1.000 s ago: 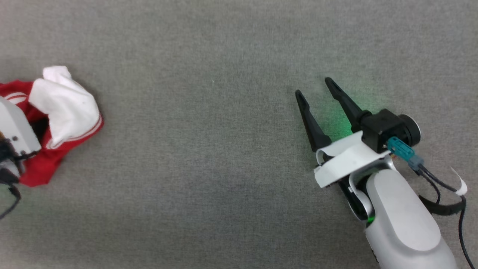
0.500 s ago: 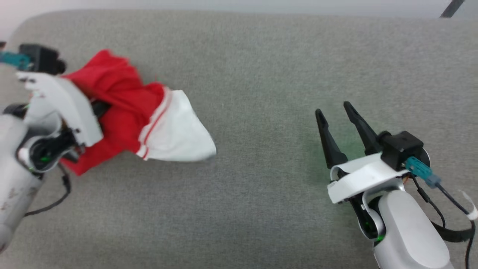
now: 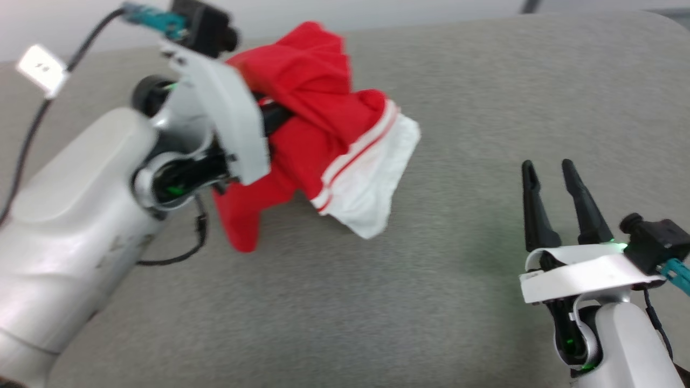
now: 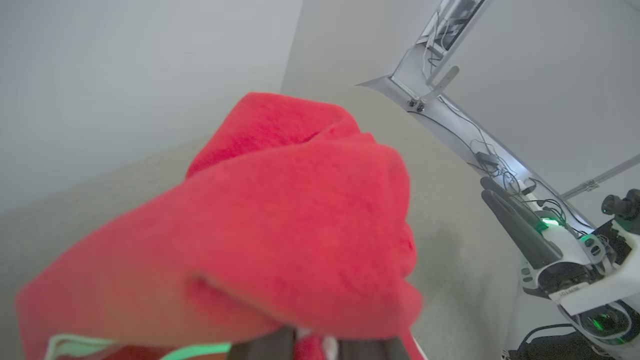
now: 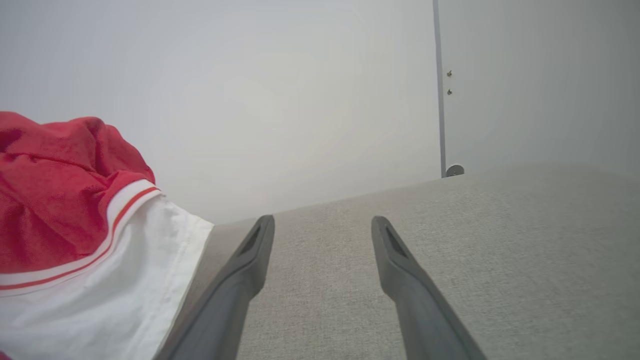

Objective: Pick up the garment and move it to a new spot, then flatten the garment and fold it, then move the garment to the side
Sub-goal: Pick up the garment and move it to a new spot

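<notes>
STEP carry garment (image 3: 315, 129) | left jaws pinch red bunch; right jaws spread, empty | lower onto bench (image 3: 485, 97) centre before release

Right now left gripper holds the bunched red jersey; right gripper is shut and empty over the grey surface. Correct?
Not quite. The right gripper is open, jaws apart, as the right wrist view shows. The rest stands: left gripper holds the bunched red jersey; the right is empty over the grey surface.
</notes>
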